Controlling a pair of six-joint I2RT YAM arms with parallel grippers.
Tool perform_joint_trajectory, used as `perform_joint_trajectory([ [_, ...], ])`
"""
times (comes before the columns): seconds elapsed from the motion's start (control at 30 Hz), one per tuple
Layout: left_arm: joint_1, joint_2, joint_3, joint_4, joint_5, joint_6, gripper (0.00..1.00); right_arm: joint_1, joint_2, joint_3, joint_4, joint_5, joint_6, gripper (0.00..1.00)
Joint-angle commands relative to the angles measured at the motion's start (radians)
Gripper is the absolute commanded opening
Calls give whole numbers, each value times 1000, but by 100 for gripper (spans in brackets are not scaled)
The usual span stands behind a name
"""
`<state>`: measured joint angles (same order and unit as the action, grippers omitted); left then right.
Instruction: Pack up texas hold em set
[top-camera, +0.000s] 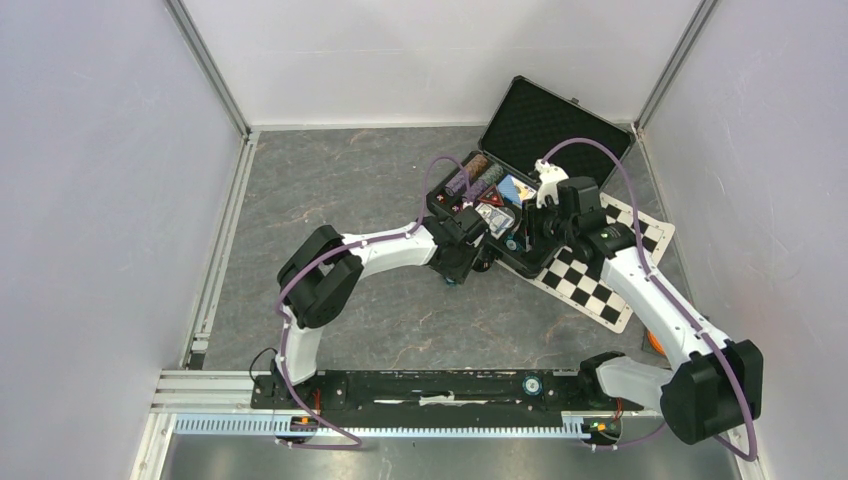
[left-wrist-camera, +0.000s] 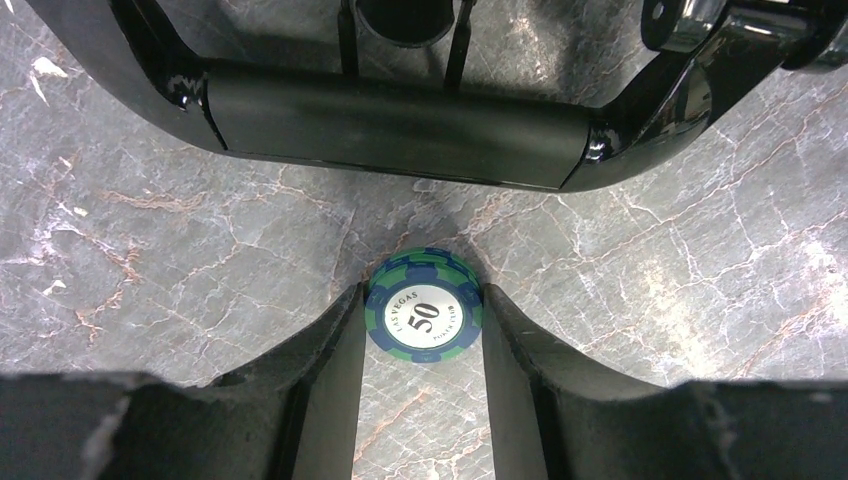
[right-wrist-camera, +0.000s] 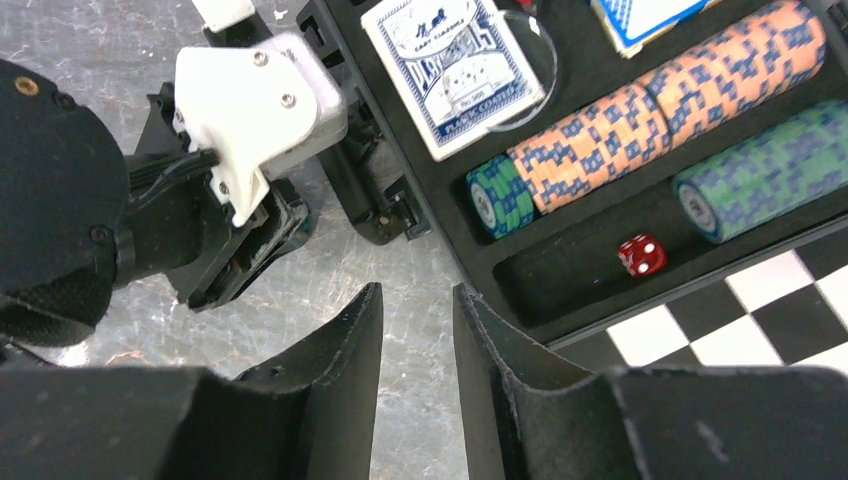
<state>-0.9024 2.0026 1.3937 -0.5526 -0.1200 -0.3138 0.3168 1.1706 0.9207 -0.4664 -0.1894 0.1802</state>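
**Nearly Packed: One Stray Chip by the Handle**

Lying flat on the grey table (left-wrist-camera: 150, 230), just short of the case handle (left-wrist-camera: 395, 125): a teal chip (left-wrist-camera: 424, 317) marked 50. Bracketed by the left gripper (left-wrist-camera: 423, 296), fingertips (left-wrist-camera: 338, 348) at or against either edge. Presumably set low to catch so thin a disc by its rim; cannot tell whether truly pinched.

Over on the right gripper (right-wrist-camera: 418, 292): narrow gap, nothing between the pads. Poised above the open black case (right-wrist-camera: 520, 290), likely held aside to leave the left arm room.

Already sitting in the foam: card deck (right-wrist-camera: 450, 70), orange and teal chip rows (right-wrist-camera: 650, 100), one red die (right-wrist-camera: 641, 254). Probably next: lift and slot into a chip row.
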Motion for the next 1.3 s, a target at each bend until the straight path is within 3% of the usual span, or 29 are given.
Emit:
perform_joint_trajectory([
  [0.0, 28, -16, -53, -5, -28, 14, 28, -7, -60, -54, 16, -62, 89, 38],
  [0.2, 30, -91, -20, -5, -22, 34, 28, -7, -68, -152, 101, -145, 219, 37],
  [0.43, 30, -140, -10, 7, 22, 50, 28, -7, -8, -151, 106, -213, 320, 37],
  [0.6, 33, -186, -22, 17, 69, 61, 28, -20, 30, -139, 92, -208, 369, 49],
  [0.73, 33, -254, -62, 67, 135, 97, 27, -39, 56, -137, 121, -246, 423, 51],
  [1.1, 33, -366, -134, 164, 334, 190, 29, -70, 170, -97, 240, -496, 623, 52],
  [1.27, 31, -363, -127, 160, 376, 200, 29, -70, 214, -74, 264, -591, 631, 53],
])
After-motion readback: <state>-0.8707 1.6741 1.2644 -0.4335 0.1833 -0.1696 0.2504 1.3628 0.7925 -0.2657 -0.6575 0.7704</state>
